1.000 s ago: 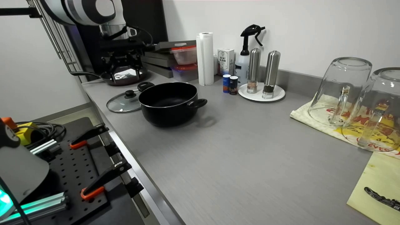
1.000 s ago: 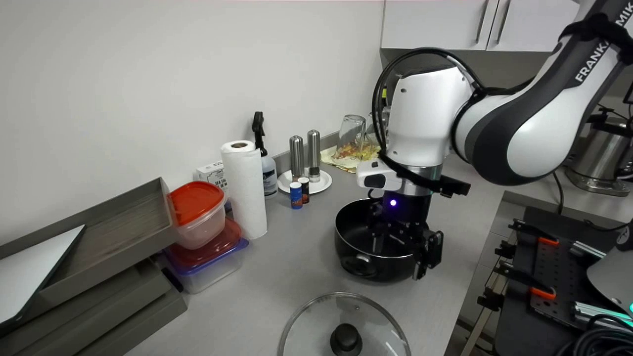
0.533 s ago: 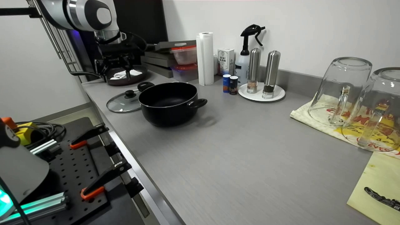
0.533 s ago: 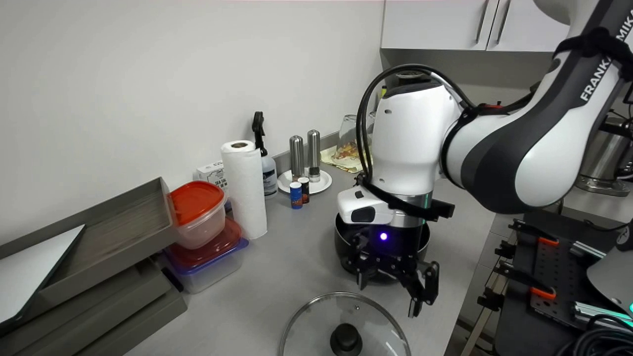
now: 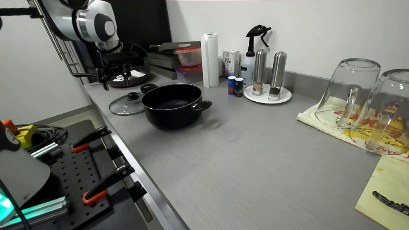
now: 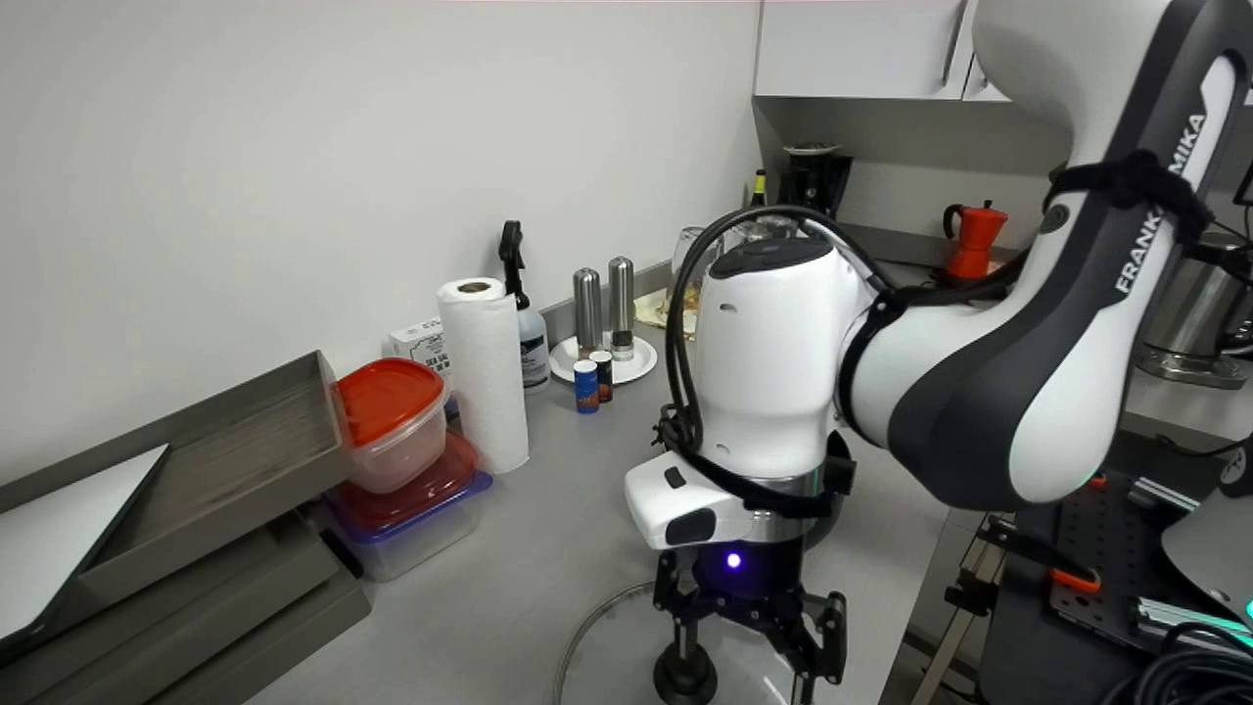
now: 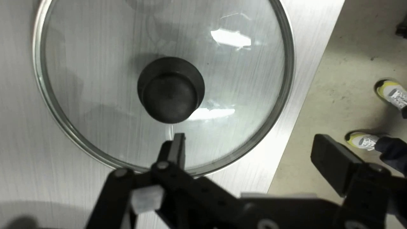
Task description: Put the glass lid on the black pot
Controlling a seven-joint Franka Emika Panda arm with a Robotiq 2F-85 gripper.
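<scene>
The glass lid (image 5: 123, 105) lies flat on the counter beside the black pot (image 5: 172, 116); its black knob (image 7: 171, 95) points up. The lid fills much of the wrist view (image 7: 248, 86) and shows partly behind the gripper in an exterior view (image 6: 612, 651). The pot stands uncovered and is mostly hidden behind the arm in that exterior view. My gripper (image 7: 251, 152) is open and empty above the lid. In the wrist view one finger is over the glass near the knob, the other beyond the counter edge. The gripper also shows in both exterior views (image 5: 116, 83) (image 6: 744, 666).
A frying pan (image 5: 140, 78) stands behind the lid. Paper towels (image 6: 485, 377), plastic containers (image 6: 392, 421), grey trays (image 6: 225, 460) and a white plate (image 5: 266, 99) with two grinders stand along the wall. The counter edge (image 7: 305, 98) runs close to the lid.
The arm has moved away from the pot's side and lower, bringing the open gripper over the lid. The lid and pot have not moved.
</scene>
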